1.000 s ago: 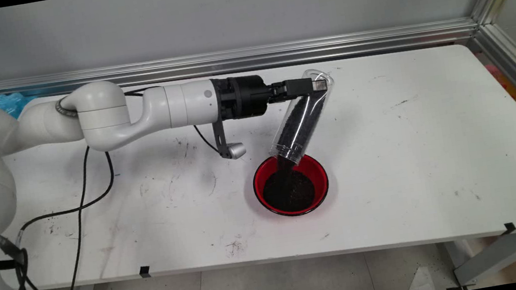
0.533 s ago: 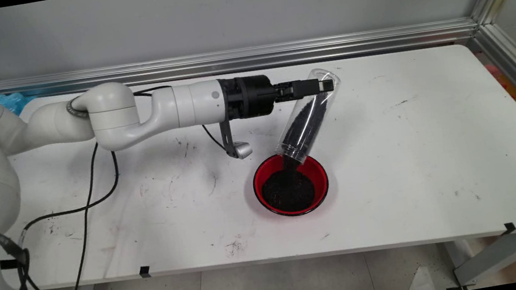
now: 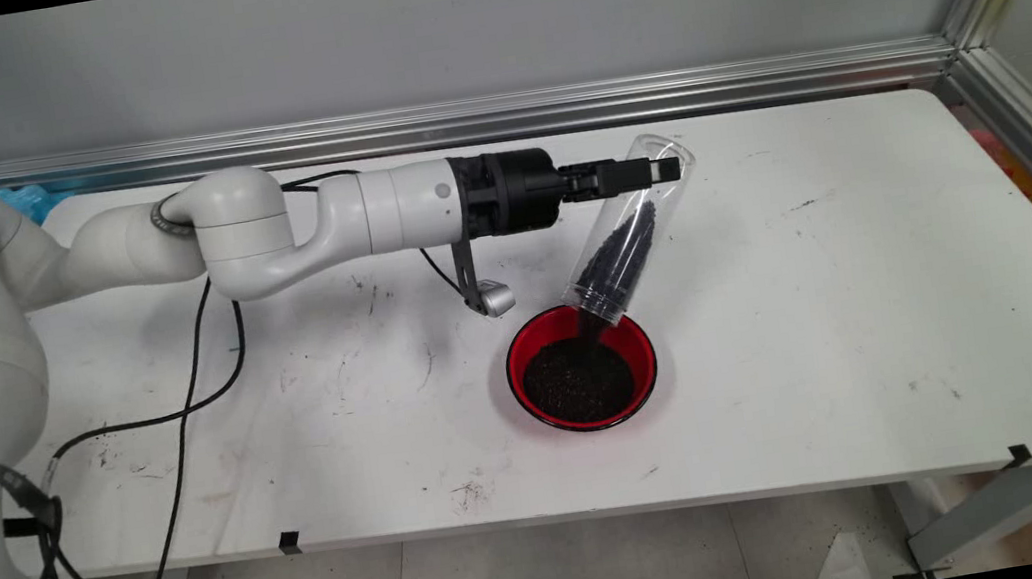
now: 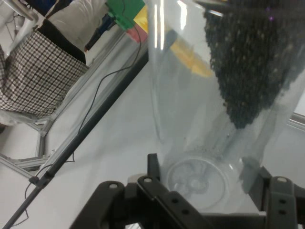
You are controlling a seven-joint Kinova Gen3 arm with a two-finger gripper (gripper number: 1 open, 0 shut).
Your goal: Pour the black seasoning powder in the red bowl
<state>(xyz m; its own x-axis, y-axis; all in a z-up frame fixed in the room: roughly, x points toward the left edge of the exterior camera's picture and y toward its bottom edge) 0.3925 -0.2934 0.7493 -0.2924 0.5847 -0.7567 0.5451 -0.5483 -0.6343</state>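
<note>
My gripper is shut on the closed end of a clear plastic tube, holding it tilted with its open mouth down over a red bowl. Small black grains fill the tube's lower part and slide out of its mouth into the bowl, which holds a dark heap of them. In the hand view the tube fills the middle, its round base between the fingers, and the grains lie toward the far end at the upper right.
The white table carries scuffs and a few stray grains. Black cables hang from the arm at the left. An aluminium rail runs along the back edge and down the right side.
The arm has shifted right, carrying the tube with it. The grains inside the tube have dropped lower as more ran into the bowl.
</note>
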